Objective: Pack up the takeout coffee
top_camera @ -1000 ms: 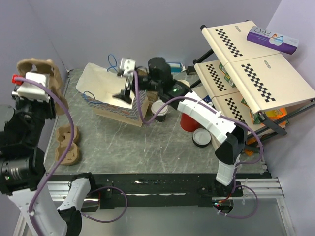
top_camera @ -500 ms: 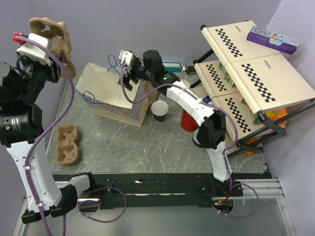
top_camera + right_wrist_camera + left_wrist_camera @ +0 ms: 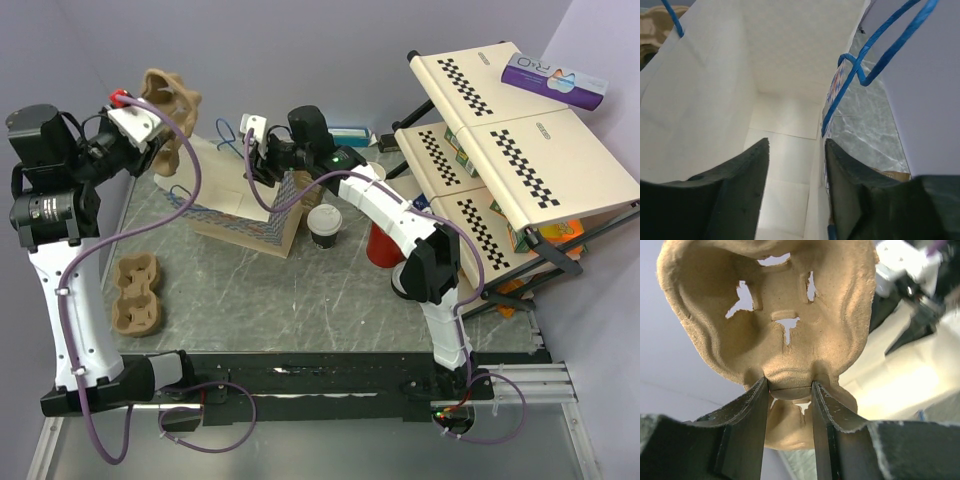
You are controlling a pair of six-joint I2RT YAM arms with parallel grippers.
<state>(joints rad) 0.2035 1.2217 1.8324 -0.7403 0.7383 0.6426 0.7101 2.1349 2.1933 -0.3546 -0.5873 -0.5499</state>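
The takeout coffee (image 3: 323,225), a dark-sleeved cup with a white lid, stands on the table just right of the white paper bag (image 3: 215,175). My right gripper (image 3: 262,162) is open at the bag's mouth. In the right wrist view the right gripper (image 3: 796,142) straddles the bag's right wall (image 3: 790,60), with the blue handle (image 3: 860,65) beside it. My left gripper (image 3: 138,125) is shut on a brown pulp cup carrier (image 3: 167,105), held in the air over the bag's far left end. In the left wrist view the fingers (image 3: 752,410) pinch the carrier's (image 3: 780,315) centre rib.
A second pulp carrier (image 3: 137,293) lies flat at the table's left edge. A red cup (image 3: 381,247) stands right of the coffee. A folding rack with checkered panels (image 3: 520,150) fills the right side. A grey wall is behind the bag.
My left arm has swung the carrier rightward toward the bag. My right gripper moved down at the bag's mouth rim.
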